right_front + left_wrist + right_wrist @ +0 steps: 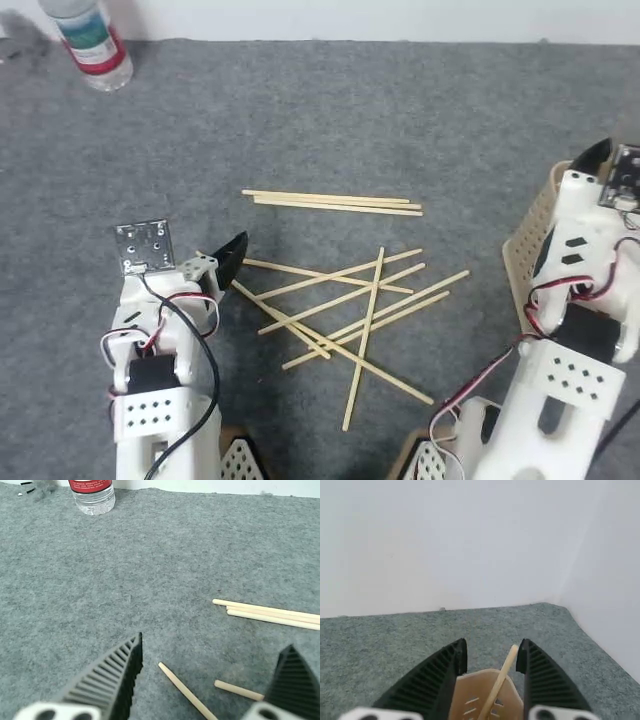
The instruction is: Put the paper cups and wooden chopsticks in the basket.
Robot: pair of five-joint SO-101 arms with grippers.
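Wooden chopsticks (340, 300) lie crisscrossed well apart from the basket (522, 250), left jaws open over their ends; right jaws open above the basket around one stick (502, 675), likely risks: it tips out, crossed ones drag along.

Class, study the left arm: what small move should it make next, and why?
Probably lower the left gripper and close its jaws on the thin wooden chopstick beneath them: the jaws stand open over its end on the grey felt mat, and loose chopsticks lie outside the beige basket.
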